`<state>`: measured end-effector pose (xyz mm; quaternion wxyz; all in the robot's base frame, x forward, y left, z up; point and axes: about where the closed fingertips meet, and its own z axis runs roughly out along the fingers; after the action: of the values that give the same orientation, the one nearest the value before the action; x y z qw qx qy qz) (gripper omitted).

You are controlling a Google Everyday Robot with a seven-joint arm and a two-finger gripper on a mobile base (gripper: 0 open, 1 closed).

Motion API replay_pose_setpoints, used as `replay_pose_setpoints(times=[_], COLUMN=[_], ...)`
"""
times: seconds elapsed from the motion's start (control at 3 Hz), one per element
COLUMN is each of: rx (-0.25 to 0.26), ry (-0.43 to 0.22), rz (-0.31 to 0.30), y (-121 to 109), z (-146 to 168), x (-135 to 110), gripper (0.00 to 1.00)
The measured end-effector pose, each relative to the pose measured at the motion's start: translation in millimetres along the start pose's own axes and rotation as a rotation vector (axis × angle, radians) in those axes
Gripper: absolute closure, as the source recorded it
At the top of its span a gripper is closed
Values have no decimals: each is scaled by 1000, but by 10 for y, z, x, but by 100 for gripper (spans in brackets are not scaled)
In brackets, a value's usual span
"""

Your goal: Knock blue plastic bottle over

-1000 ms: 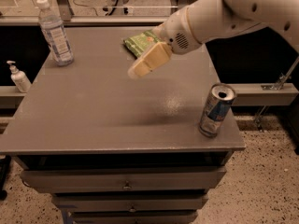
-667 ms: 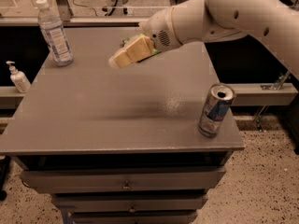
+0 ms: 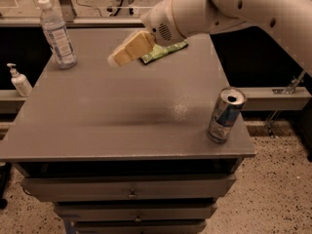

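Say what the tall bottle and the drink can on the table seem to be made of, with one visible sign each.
Blue plastic bottle: likely clear plastic; the background shows through above its label. Can: probably metal, with a shiny silver rim and open top. The hand hovers over the table, apart from the bottle.

Bottle [image 3: 57, 33] back-L on table [image 3: 122, 126], jaws above back-ctr, can [image 3: 225, 115] front-R.

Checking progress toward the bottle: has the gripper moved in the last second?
Yes. The gripper has swung left, past the green packet, closer to the blue plastic bottle, not touching it.
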<state>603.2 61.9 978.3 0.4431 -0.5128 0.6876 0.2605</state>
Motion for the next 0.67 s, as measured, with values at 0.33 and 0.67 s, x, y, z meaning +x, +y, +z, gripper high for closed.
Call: replay_pose_setpoints(times=[0.33, 0.67], rx=[43, 52], ry=[25, 21], rz=[-43, -70], y=[-110, -217], z=[182, 594], x=[-307, -528], gripper=[0, 0])
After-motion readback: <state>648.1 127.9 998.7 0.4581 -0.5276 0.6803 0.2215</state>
